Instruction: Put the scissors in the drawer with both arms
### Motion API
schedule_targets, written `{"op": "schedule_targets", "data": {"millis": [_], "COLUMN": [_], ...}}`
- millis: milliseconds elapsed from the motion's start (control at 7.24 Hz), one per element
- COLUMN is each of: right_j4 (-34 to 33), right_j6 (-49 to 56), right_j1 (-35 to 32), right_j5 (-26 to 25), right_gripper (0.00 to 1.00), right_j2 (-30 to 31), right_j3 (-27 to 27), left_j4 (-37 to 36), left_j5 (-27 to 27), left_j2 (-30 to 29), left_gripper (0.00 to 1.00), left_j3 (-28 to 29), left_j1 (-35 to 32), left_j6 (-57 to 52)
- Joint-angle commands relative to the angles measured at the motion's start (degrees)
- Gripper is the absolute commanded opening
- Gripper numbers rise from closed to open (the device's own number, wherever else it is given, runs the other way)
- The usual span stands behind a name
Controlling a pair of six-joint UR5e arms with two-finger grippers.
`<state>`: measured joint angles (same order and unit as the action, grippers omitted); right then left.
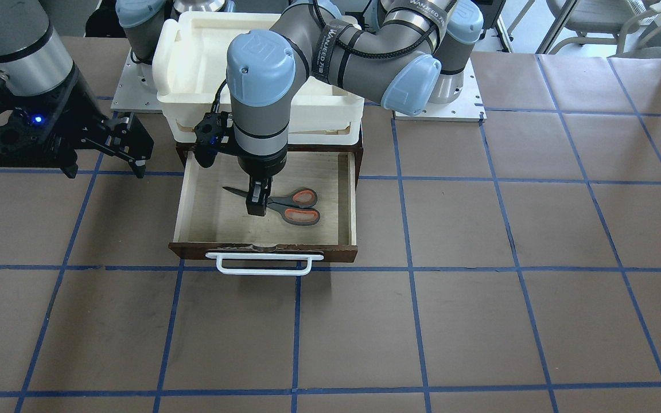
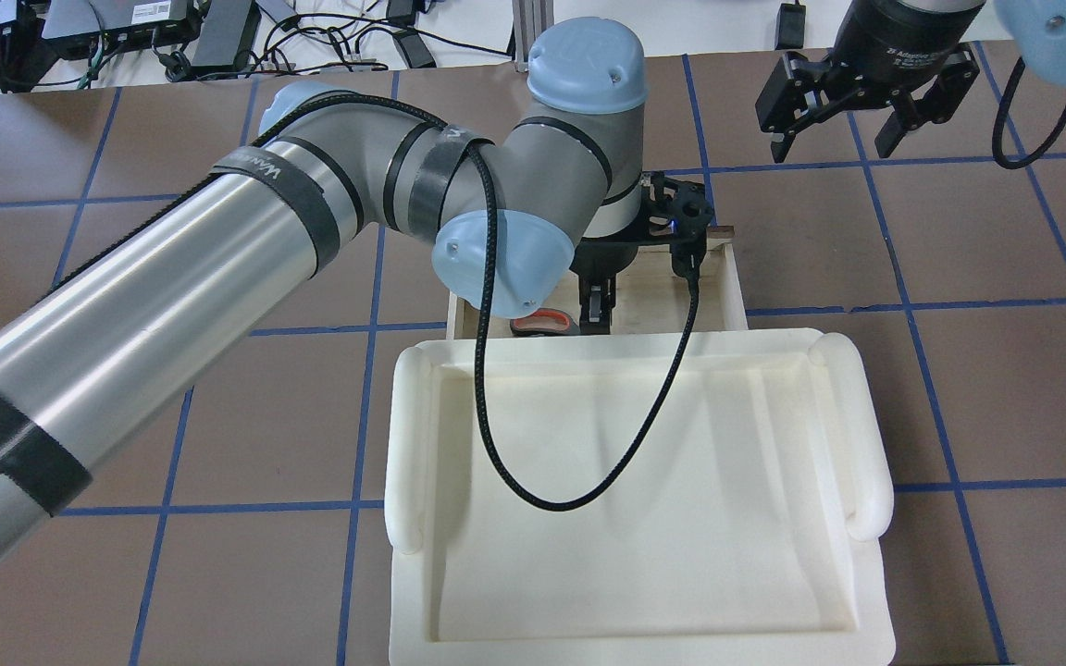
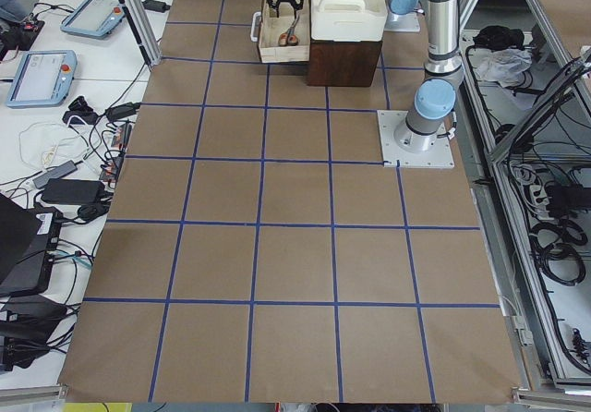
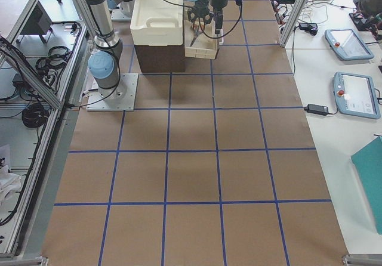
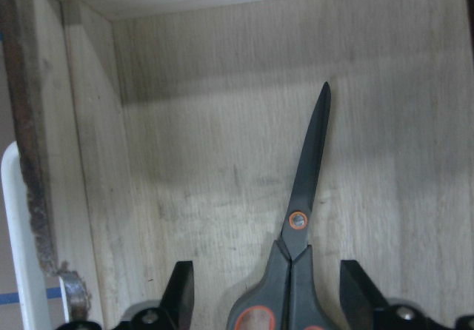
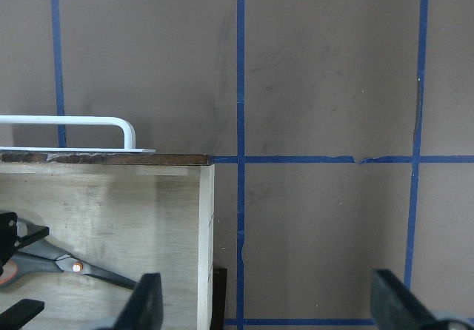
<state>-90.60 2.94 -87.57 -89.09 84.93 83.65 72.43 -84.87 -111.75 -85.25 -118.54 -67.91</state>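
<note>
**Scissors lying in the open drawer, left gripper straddling them**

We see the scissors (image 1: 282, 202) lying flat on the pale floor of the pulled-out drawer (image 1: 353, 201), near its middle. The left gripper (image 1: 257, 207) hangs straight over them with its fingers (image 5: 181, 289) apart, one on each side of the handle shanks. In the wrist view they touch neither. The right gripper (image 2: 836, 139) hovers spread wide over the bench (image 1: 479, 229) just beside the drawer, holding nothing. We judge the scissors light, stiff and thin, with smooth metal blades that are likely to slip. The thicker plastic shanks just behind the orange pivot (image 5: 298, 220) look the surest hold. The blades are shut. The long axis runs roughly along the drawer's front, slightly skewed, with the tips toward the robot's right and the loop handles toward its left
</note>
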Motion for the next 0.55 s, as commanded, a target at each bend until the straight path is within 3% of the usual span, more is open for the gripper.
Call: {"op": "schedule_targets", "data": {"millis": [0, 276, 414], "right_j4": [0.07, 0.42, 0.51], "right_j6": [0.22, -0.74, -1.00], "right_j1": [-0.06, -0.23, -0.32], "right_j5": [-0.46, -0.65, -0.73], "right_gripper": [1.00, 1.00, 1.00], "right_j2": [0.07, 0.15, 0.24], "right_j3": [-0.07, -0.07, 0.02], "left_j4": [-0.71, -3.58, -3.78], "left_j5": [-0.11, -1.25, -6.57], "left_j2": [1.18, 2.84, 4.07], "left_gripper": [0.82, 0.89, 0.89], "left_j3": [0.00, 0.35, 0.35], "left_j1": [-0.02, 0.77, 1.47], "left_j6": [0.05, 0.23, 0.75]}}
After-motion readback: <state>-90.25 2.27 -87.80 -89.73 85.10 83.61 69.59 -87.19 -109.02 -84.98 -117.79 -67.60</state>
